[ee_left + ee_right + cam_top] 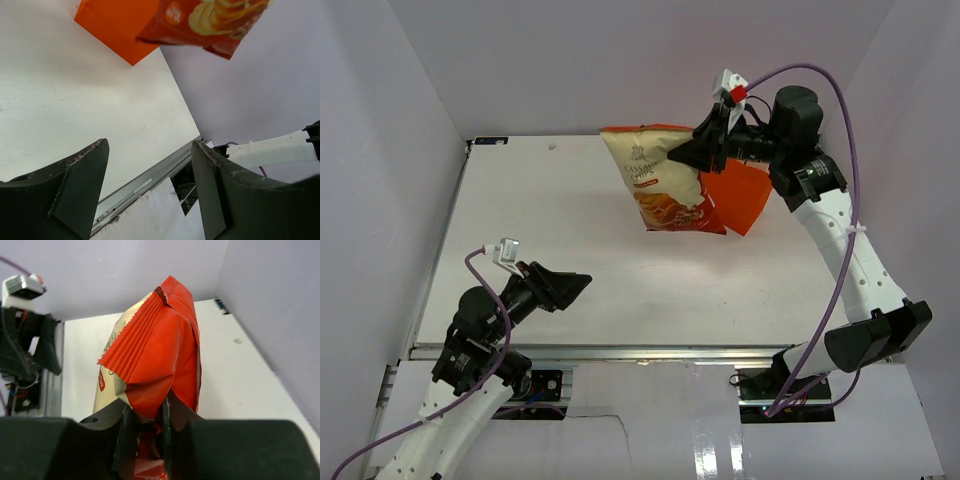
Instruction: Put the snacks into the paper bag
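Clamping the chip bag [660, 185] in the right gripper [682, 152], aloft and overlapping the paper bag [742, 200], perhaps above its mouth. Cannot see inside the paper bag: mostly hidden from above, cut off from the left wrist. Spread wide on nothing with the left gripper [582, 283] over the table [540, 220].

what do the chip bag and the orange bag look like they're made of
The chip bag looks like thin plastic or foil film with a glossy print: its seal edge is crimped and serrated, and it creases where it is pinched. The orange bag is probably paper, matte: flat stiff panels, sharp straight edges, no shine.
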Controlling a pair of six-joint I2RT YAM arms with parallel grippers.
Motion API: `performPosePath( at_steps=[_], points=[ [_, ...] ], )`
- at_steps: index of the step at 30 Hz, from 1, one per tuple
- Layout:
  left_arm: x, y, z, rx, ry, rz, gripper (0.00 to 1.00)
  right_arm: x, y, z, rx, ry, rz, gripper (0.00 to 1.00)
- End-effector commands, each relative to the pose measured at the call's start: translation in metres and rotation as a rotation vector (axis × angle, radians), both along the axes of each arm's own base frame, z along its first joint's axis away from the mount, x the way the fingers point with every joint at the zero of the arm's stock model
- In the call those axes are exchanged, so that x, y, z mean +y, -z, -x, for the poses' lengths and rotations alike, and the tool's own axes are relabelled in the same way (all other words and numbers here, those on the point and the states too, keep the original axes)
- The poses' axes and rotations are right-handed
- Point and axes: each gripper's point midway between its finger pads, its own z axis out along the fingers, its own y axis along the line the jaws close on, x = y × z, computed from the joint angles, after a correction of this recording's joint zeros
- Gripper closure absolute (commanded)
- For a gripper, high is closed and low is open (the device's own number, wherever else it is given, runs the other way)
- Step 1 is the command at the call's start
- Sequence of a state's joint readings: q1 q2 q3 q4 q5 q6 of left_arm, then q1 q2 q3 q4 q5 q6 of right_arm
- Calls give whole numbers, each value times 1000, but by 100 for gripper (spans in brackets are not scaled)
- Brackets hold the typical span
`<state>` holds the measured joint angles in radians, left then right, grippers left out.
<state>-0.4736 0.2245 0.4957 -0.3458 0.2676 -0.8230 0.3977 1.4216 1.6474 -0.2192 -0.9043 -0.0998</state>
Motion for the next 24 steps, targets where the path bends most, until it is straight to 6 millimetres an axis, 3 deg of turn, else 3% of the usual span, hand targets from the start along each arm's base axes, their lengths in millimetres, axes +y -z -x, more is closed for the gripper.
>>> performPosePath(
  at_steps=[1, 6, 11, 13, 16, 18, 19, 24],
  points=[
    [1, 7, 0, 0, -6, -11, 23, -26, -70, -13, -127, 84, -97, 92],
    [0, 15, 1, 13, 1, 11, 23, -83, -145, -43, -234, 224, -204, 92],
    [-2, 19, 0, 19, 7, 6, 23, -132, -180, -65, -270, 329, -279, 92],
    [-3, 19, -1, 18, 10, 4, 23, -143, -194, -65, -295, 350, -316, 92],
    [-3, 19, -1, 19, 12, 3, 22, -163, -206, -75, -330, 401, -340, 92],
    [-3, 20, -1, 24, 10, 4, 22, -182, -207, -93, -348, 469, -355, 92],
    [-3, 20, -1, 21, 10, 5, 22, -182, -208, -93, -358, 470, -352, 92],
    [-5, 22, -2, 31, 16, 9, 22, -201, -185, -133, -364, 563, -310, 92]
  ],
)
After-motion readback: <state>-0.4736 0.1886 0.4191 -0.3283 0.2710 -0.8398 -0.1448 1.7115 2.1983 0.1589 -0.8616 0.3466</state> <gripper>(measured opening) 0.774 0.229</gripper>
